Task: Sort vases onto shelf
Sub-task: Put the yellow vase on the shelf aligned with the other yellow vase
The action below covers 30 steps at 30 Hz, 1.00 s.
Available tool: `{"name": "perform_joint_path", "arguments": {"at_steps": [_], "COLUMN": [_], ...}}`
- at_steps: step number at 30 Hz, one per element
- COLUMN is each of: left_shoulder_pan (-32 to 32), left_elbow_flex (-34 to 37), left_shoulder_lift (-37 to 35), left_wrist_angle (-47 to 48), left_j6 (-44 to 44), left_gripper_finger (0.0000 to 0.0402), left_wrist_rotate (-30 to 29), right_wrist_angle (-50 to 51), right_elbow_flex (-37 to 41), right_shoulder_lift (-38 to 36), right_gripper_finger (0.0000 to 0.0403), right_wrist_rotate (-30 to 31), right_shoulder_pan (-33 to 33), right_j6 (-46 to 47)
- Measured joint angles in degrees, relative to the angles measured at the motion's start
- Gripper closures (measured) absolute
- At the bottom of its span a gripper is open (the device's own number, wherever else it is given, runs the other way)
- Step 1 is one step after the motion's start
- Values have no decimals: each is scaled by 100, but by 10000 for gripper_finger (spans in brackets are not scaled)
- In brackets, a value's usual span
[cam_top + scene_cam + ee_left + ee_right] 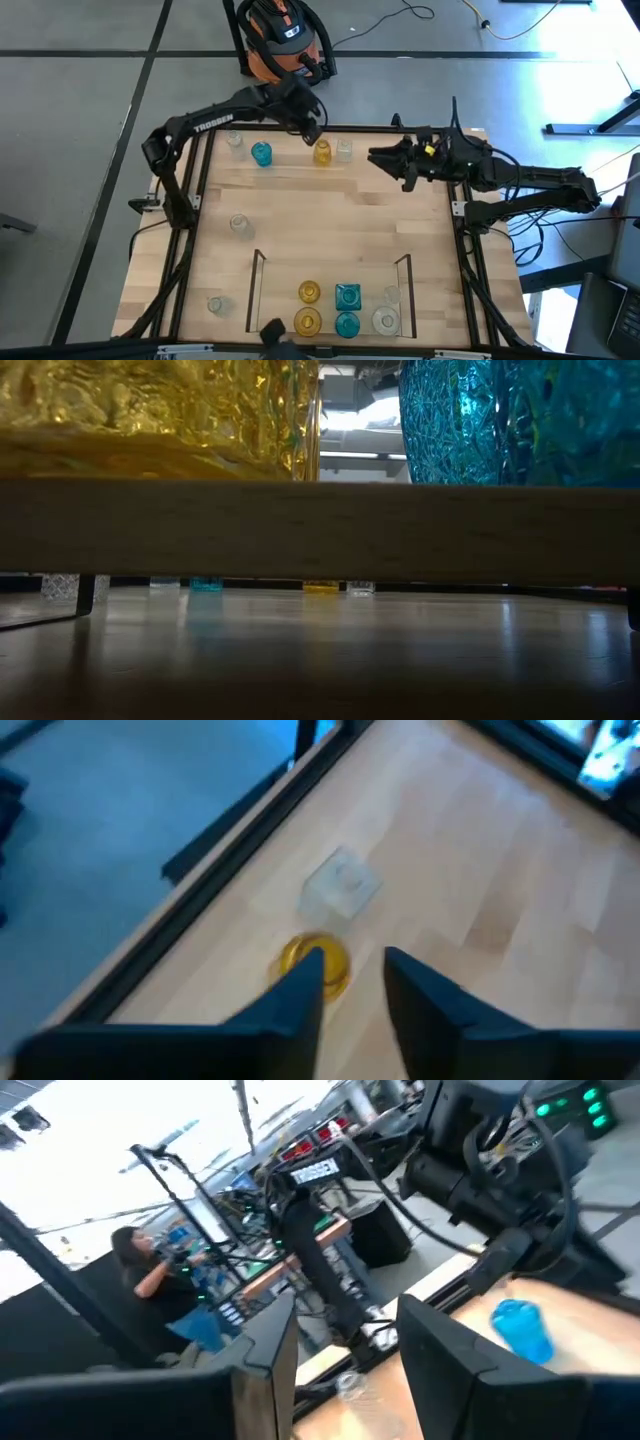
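Amber vase upright at the table's far edge, mouth up, clear squarish vase just beside it, my left gripper above it, jaws narrowly parted, empty, right gripper hovering nearby, parted, shelf holding six vases.

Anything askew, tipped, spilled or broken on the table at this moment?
Nothing stands out. The vases inside the shelf stand in tidy rows, and the loose ones look upright, including the amber vase and clear vase at the far edge. The left claw hovers open above the amber vase; the right claw waits open nearby.
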State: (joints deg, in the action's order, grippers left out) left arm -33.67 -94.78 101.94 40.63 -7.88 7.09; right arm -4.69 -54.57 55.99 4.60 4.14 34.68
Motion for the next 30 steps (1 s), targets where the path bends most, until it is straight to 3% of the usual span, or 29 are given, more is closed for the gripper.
{"name": "perform_joint_path", "arguments": {"at_steps": [4, 8, 17, 30], "left_shoulder_pan": [-97, -40, -46, -44], "left_elbow_flex": [0, 0, 0, 0], "left_shoulder_lift": [181, 454, 930, 1252], "left_wrist_angle": [35, 45, 12, -75], "left_j6": [-121, -401, -703, -819], "left_gripper_finger": [230, 195, 198, 198], "left_wrist_rotate": [121, 155, 27, -164], "right_wrist_angle": [11, 16, 13, 15], "right_elbow_flex": [-13, -15, -15, -15], "right_shoulder_lift": [0, 0, 0, 0], "right_gripper_finger": [268, 268, 268, 268], "right_wrist_rotate": [312, 554, 940, 982], "right_shoulder_pan": [0, 0, 0, 0], "right_j6": [-47, -49, -48, -15]}}
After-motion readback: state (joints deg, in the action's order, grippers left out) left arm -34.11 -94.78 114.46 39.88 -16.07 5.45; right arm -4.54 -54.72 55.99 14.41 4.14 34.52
